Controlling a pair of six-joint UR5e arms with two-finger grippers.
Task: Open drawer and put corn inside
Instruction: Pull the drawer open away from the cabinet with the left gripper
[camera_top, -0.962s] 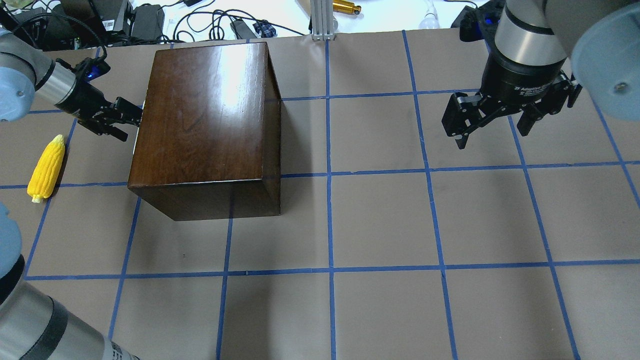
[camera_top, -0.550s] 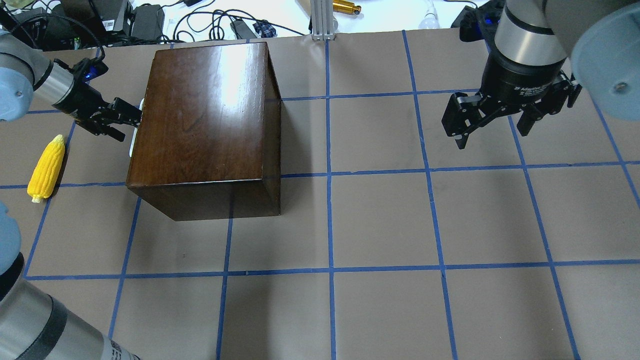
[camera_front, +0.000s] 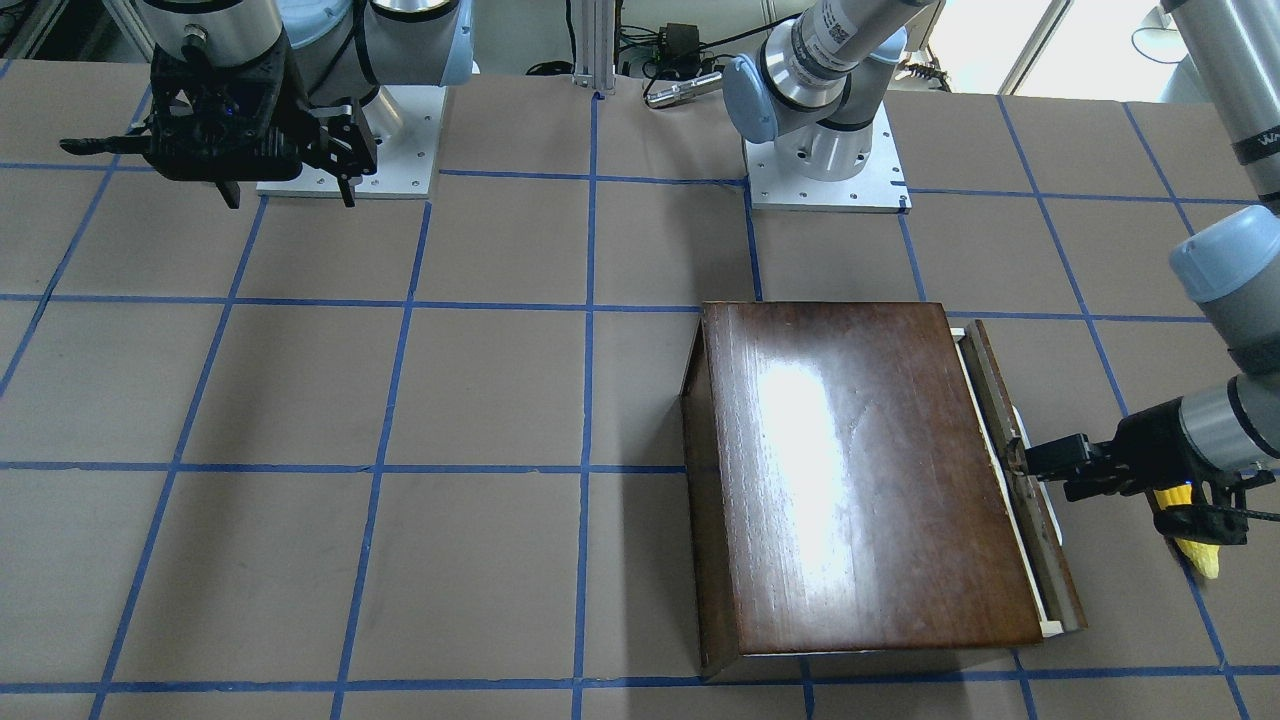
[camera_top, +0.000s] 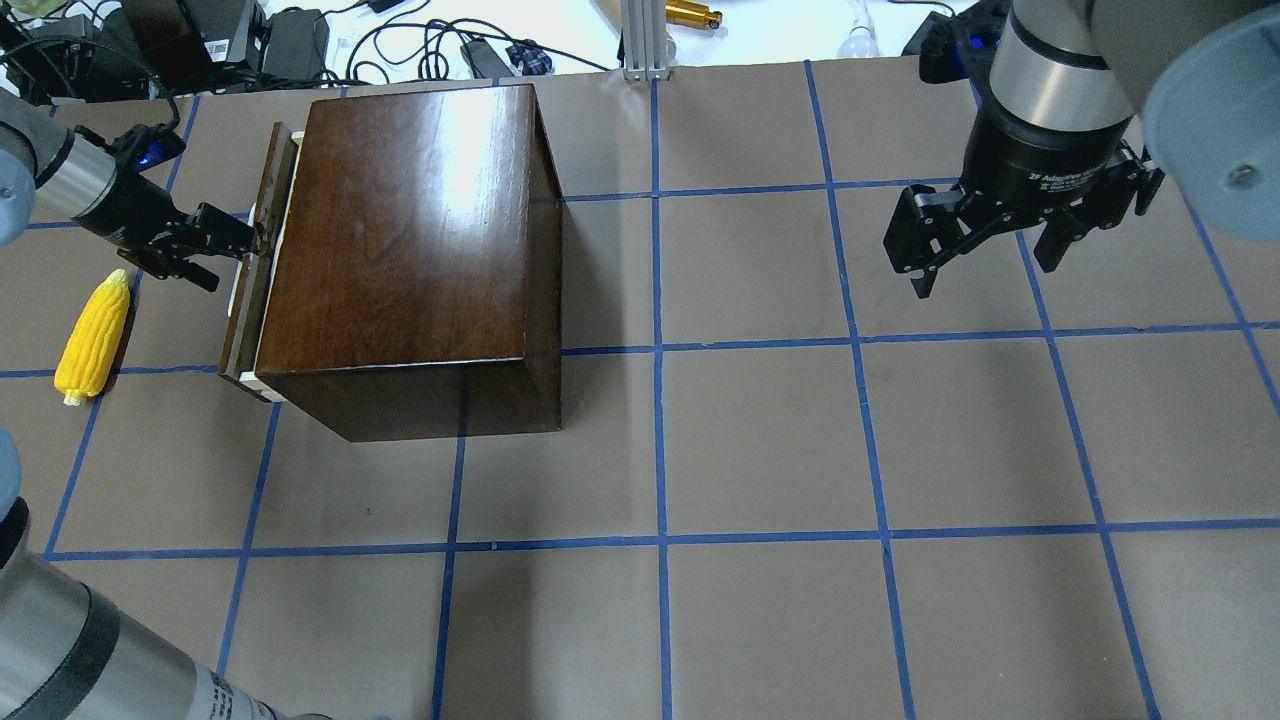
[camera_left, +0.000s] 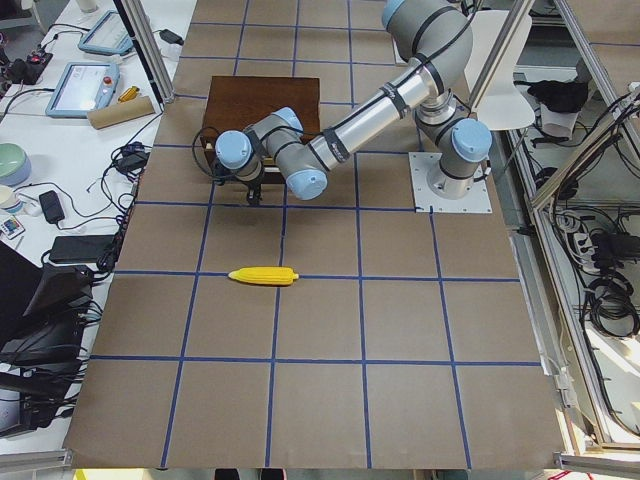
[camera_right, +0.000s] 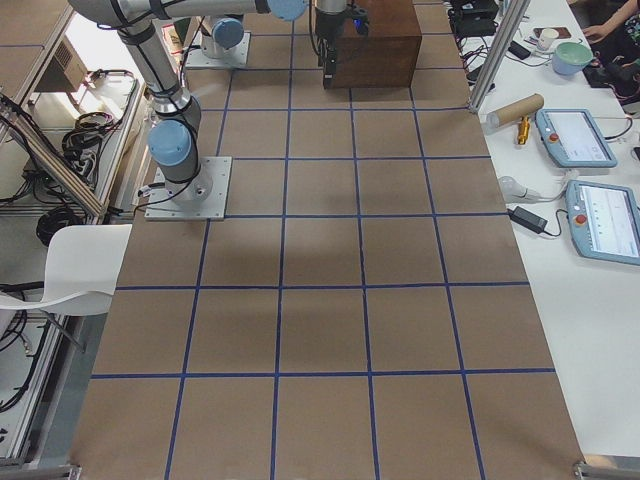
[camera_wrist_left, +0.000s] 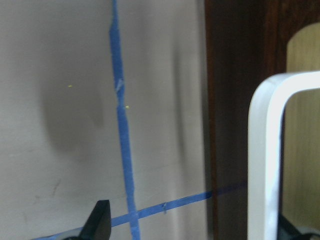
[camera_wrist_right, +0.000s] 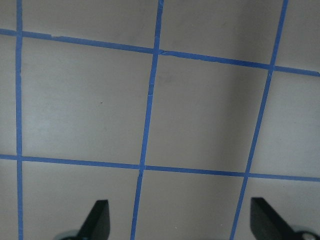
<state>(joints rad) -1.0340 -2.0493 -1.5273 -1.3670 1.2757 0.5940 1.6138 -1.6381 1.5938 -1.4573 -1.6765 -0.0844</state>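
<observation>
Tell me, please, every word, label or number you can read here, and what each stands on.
"2F Adaptive": white print on the black body of the right pincer, overhead view; the rest is blurred.
Print on the dark band of the left arm, front-facing view: cut off, unreadable.
Sticker on the left arm, overhead view: too small to read.

Bright, even overhead lighting covers the table (camera_top: 760, 440). A white glare patch sits on the glossy box top (camera_top: 470, 130), toward 12 o'clock in the overhead view. Shadows on the paper are soft and faint. The left wrist view is blurred, with the pale drawer pull (camera_wrist_left: 267, 150) out of focus at 3 o'clock. The right wrist view is sharp.
</observation>
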